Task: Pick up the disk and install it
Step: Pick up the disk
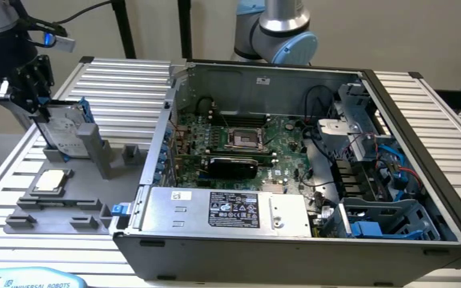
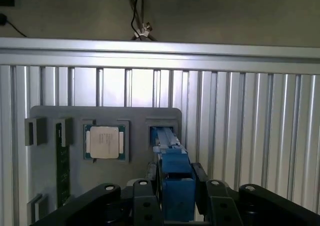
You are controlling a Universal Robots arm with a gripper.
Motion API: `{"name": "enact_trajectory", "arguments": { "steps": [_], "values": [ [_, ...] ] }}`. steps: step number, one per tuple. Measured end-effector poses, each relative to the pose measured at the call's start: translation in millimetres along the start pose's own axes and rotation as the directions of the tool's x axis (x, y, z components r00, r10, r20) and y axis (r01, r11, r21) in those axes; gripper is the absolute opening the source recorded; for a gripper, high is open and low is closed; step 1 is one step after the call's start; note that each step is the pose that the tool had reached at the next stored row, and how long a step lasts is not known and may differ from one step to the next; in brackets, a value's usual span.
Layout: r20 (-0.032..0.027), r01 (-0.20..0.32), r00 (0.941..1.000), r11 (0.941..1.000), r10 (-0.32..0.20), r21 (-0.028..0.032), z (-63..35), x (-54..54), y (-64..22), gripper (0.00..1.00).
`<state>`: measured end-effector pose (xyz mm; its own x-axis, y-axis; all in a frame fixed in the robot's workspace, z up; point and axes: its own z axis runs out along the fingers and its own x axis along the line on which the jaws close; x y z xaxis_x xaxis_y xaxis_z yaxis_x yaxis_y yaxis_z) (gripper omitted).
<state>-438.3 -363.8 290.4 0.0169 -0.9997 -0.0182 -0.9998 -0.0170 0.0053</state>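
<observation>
The disk [image 1: 60,131] stands on edge in a slot of the grey fixture [image 1: 70,198] at the exterior view's left, its silver face and blue rails showing. My gripper [image 1: 40,107] reaches down onto its upper end. In the wrist view the blue rail of the disk [image 2: 176,183] runs between my black fingers [image 2: 146,203], which press against both of its sides, so the gripper [image 2: 176,206] is shut on it. The disk's lower end still sits in the fixture slot [image 2: 162,131].
A square silver CPU chip [image 1: 48,181] lies in the fixture beside a green memory stick [image 2: 62,161]. The open computer case [image 1: 295,240] lies at the exterior view's right, with motherboard [image 1: 239,144], silver power supply box [image 1: 222,210] and blue-grey drive bay [image 1: 383,219]. Ribbed aluminium table [image 1: 126,84] all around.
</observation>
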Motion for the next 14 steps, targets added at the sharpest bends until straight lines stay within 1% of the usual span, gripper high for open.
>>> {"name": "enact_trajectory", "arguments": {
  "steps": [9, 10, 11, 14],
  "values": [
    [-0.0003, 0.005, 1.0, 1.0, -0.005, -0.0002, 0.5, 0.0, -0.1, 0.4],
    [0.0001, 0.005, 1.0, 1.0, -0.005, -0.0002, 0.5, 0.0, -0.2, 0.38],
    [0.0, 0.005, 1.0, 1.0, -0.005, -0.0002, 0.5, 0.0, -0.2, 0.33],
    [0.0001, 0.005, 1.0, 1.0, -0.005, 0.0, 0.5, 1.1, -0.1, 0.33]
  ]
}}
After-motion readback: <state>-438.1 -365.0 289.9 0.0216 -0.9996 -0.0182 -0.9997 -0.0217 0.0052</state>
